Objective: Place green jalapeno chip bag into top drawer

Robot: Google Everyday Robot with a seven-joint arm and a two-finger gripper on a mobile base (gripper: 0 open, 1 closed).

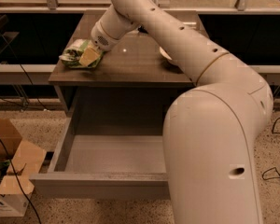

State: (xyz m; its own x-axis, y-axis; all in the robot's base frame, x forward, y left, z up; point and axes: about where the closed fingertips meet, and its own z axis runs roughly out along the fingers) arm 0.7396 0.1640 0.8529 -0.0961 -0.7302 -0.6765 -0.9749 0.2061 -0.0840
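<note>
the hand [89, 57] is down on the green jalapeno chip bag [73, 56] at the left edge of the surface [130, 66], though i cannot tell whether it has closed on it. light, soft, crinkly foil, likely slippery, so pinch a bunched fold mid-bag. the top drawer [98, 186] stands open below, nearer us.

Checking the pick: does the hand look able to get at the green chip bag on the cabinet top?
Probably yes: the hand sits right on the green chip bag, with nothing between them.
</note>
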